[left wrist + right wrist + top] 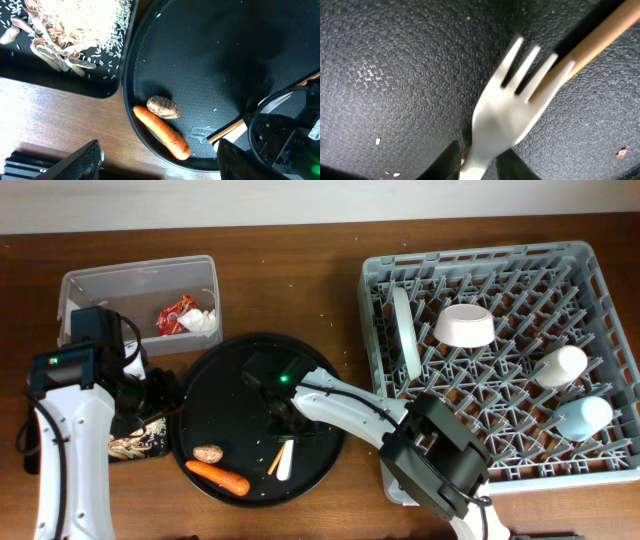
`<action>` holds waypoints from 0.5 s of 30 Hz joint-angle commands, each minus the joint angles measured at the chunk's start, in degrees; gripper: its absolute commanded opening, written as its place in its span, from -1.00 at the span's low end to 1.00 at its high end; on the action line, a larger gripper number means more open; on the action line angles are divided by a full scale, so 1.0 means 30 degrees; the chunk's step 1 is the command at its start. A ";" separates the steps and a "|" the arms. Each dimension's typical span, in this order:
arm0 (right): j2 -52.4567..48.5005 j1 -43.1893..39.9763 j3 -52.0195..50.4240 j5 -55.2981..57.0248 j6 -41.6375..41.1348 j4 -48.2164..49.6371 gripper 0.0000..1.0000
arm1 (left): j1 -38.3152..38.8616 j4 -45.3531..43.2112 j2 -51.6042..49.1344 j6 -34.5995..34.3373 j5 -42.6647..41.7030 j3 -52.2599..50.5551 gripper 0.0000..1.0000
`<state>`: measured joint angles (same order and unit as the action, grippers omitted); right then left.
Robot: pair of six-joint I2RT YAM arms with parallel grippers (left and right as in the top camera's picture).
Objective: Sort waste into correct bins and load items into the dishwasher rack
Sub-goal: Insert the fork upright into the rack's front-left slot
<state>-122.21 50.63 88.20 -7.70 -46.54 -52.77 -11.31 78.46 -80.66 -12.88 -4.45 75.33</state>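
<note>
On my right, the large square grey plastic rack (pixel 470 252) is holding a wide pale-grey bowl (pixel 404 330) on edge at its left, with a small whitish-pink bowl (pixel 464 326) beside it. The big round black tray (pixel 255 380) is sitting mid-worktop (pixel 300 280), carrying an orange carrot (pixel 217 477), a brownish lump (pixel 208 453) just behind it, and a white plastic fork (pixel 505 115) on top of a thin wooden stick (pixel 590 40). Behind-left, a clear plastic tub (pixel 75 290) is holding a crumpled red wrapper (pixel 175 315) and a crumpled white tissue (pixel 203 321).

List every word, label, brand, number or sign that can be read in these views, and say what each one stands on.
Nothing here can be read.
Embossed mark on the big round black tray, near the carrot's tip: too faint to read.
White print on the crumpled red wrapper in the clear plastic rectangular tub: too small to read.
</note>
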 commanded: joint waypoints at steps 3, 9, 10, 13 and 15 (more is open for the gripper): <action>-0.0102 0.0036 -0.0044 0.0299 -0.0160 -0.0707 -0.78 | 0.0022 0.0029 0.0270 0.0248 -0.0015 0.0153 0.47; 0.0342 -0.0648 0.0000 0.0306 -0.0153 -0.1770 -0.85 | 0.0029 0.0022 0.0270 0.0248 -0.0015 0.0153 0.47; 0.0678 -0.0670 0.0000 0.0466 -0.0146 -0.1778 -0.84 | 0.0022 0.0022 0.0270 0.0248 -0.0015 0.0153 0.47; 0.1770 -0.0678 0.0000 0.1319 -0.0080 -0.2076 -0.84 | 0.0029 0.0022 0.0270 0.0248 -0.0015 0.0153 0.47; 0.2630 -0.0670 0.0000 0.1931 0.0153 -0.2608 -0.85 | 0.0022 0.0022 0.0270 0.0248 -0.0007 0.0153 0.47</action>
<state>-119.46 48.99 88.79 -5.32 -46.57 -59.57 -11.31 78.48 -80.66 -12.88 -4.45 75.33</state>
